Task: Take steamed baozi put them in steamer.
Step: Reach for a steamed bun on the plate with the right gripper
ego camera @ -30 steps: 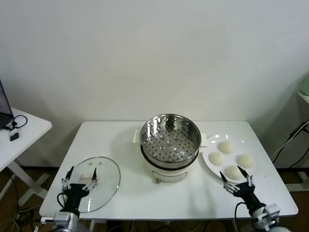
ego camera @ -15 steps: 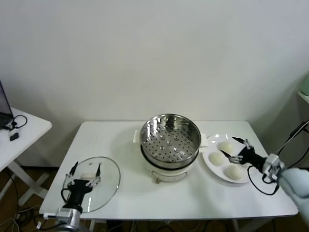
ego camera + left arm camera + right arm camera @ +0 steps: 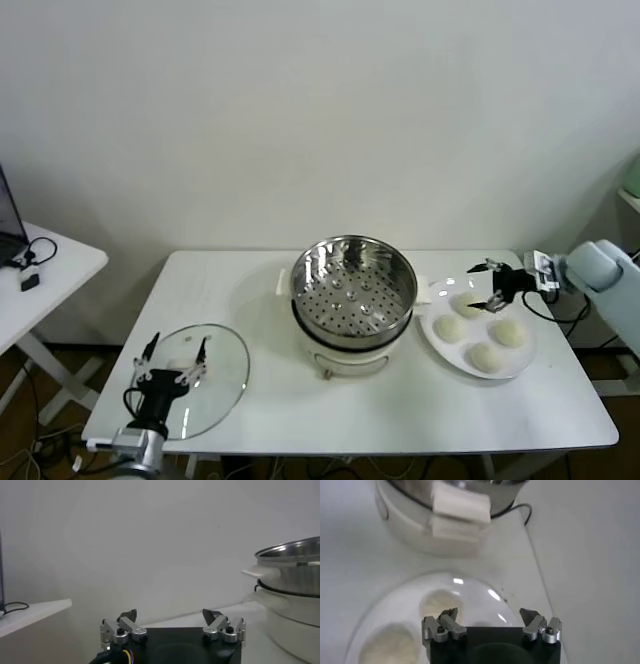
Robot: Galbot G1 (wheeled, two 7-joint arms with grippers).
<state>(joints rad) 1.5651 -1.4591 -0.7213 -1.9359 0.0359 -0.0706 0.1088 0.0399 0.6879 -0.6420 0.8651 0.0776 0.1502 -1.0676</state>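
Several cream-white steamed baozi lie on a white plate point(image 3: 437, 346) right of the steamer; one point(image 3: 466, 303) is farthest back, another point(image 3: 449, 327) nearest the pot. The steamer point(image 3: 352, 290) is a shiny perforated pot on a cream base, and nothing lies in it. My right gripper point(image 3: 483, 286) reaches in from the right, open, just above the far baozi and holding nothing. In the right wrist view the open right gripper point(image 3: 488, 613) hovers over the plate point(image 3: 475, 597), with a baozi point(image 3: 440, 604) just ahead. My left gripper point(image 3: 171, 366) waits open over the glass lid point(image 3: 215, 352).
The glass lid lies flat at the table's front left. In the left wrist view the left gripper point(image 3: 169, 614) is open, with the steamer point(image 3: 295, 562) off to one side. A second white table point(image 3: 45, 280) with cables stands at far left.
My right arm has swung from the table's front edge round to the right side, and its open gripper now sits over the far part of the plate. The left gripper barely shifted.
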